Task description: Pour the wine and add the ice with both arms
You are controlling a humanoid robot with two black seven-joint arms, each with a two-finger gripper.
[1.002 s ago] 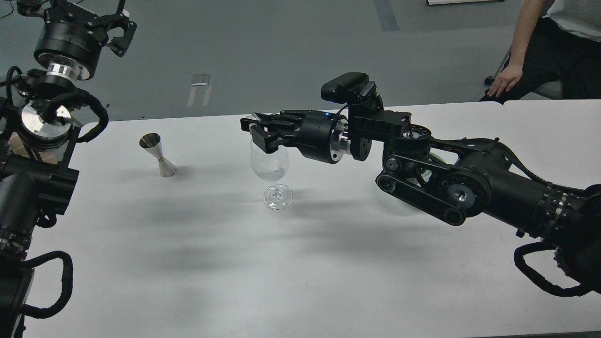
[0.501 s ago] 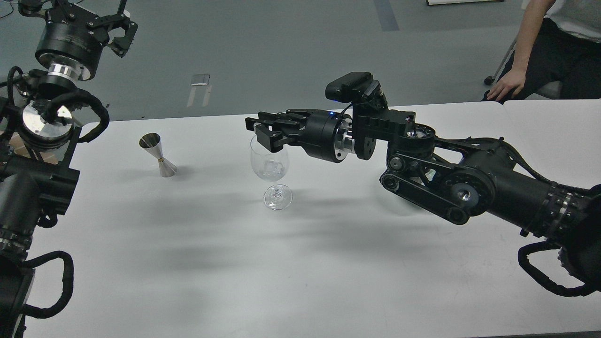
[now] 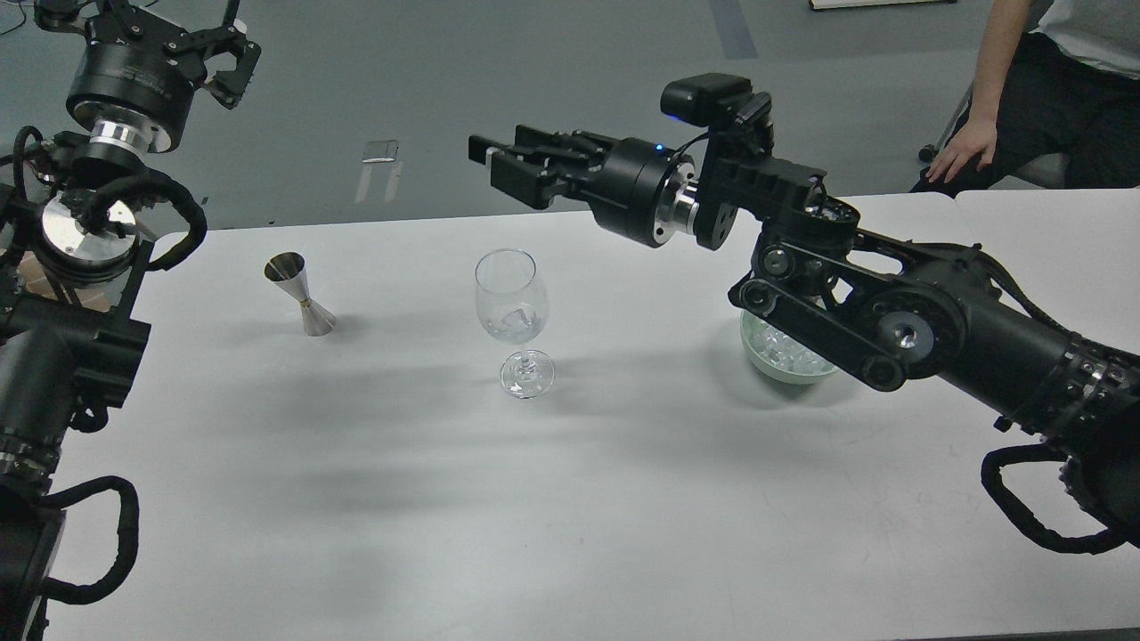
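Note:
A clear wine glass [image 3: 510,298] stands upright mid-table. An ice cube [image 3: 516,317] lies low in its bowl; any wine there is too faint to tell. My right gripper [image 3: 499,166] is open and empty, held above the glass and a little behind it, apart from the rim. A pale green bowl [image 3: 768,365] with several ice cubes [image 3: 793,355] sits right of the glass, partly hidden by my right arm. My left gripper [image 3: 228,62] is open and empty, raised at the far left beyond the table.
A steel jigger [image 3: 302,293] stands on the table [image 3: 374,499] left of the glass. A seated person [image 3: 1033,98] is past the table's far right edge, hand near the corner. A second table [image 3: 1051,231] adjoins on the right.
My right gripper was at the glass's rim; an ice cube dropped into the bowl of the glass. The gripper has since risen up and back, uncovering the green bowl.

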